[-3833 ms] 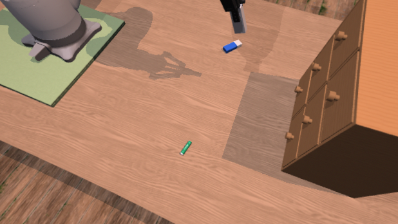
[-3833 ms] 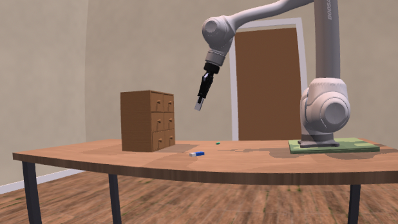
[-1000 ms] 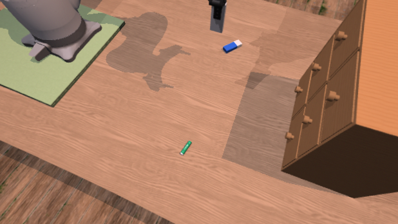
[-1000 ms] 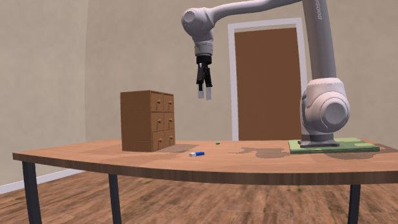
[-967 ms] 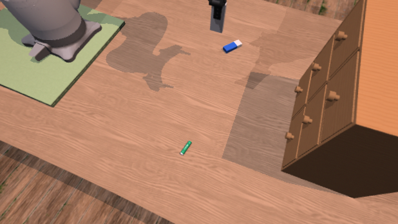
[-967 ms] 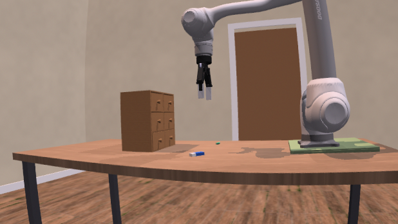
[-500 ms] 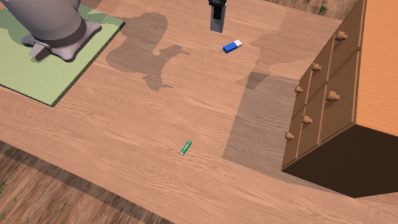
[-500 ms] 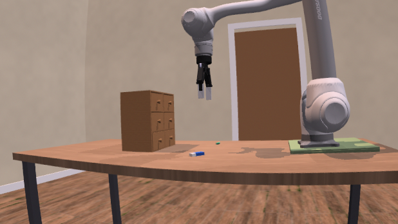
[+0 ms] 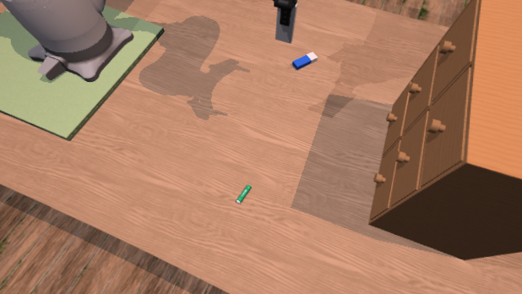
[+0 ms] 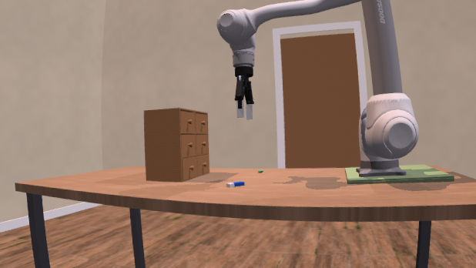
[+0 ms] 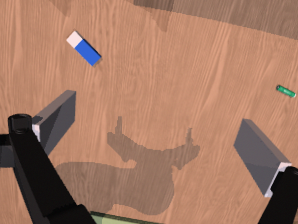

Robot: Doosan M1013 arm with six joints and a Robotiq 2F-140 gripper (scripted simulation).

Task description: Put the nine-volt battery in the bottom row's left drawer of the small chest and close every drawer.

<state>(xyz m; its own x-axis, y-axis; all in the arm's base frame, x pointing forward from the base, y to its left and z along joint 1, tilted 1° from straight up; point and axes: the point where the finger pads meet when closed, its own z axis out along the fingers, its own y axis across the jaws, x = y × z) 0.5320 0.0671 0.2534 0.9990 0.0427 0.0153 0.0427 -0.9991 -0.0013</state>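
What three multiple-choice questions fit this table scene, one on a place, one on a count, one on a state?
1. Where does the blue-and-white eraser lie?
A. on top of the chest
B. on the table, apart from the chest
C. inside an open drawer

2. How many drawer knobs does the chest show?
A. four
B. six
C. nine

3. How is the gripper?
A. open and empty, high above the table
B. shut on the eraser
C. shut on a knob

Answers: B, it rests on bare wood in front of the drawers; B, two columns of three; A, its fingers are spread with only table between them.
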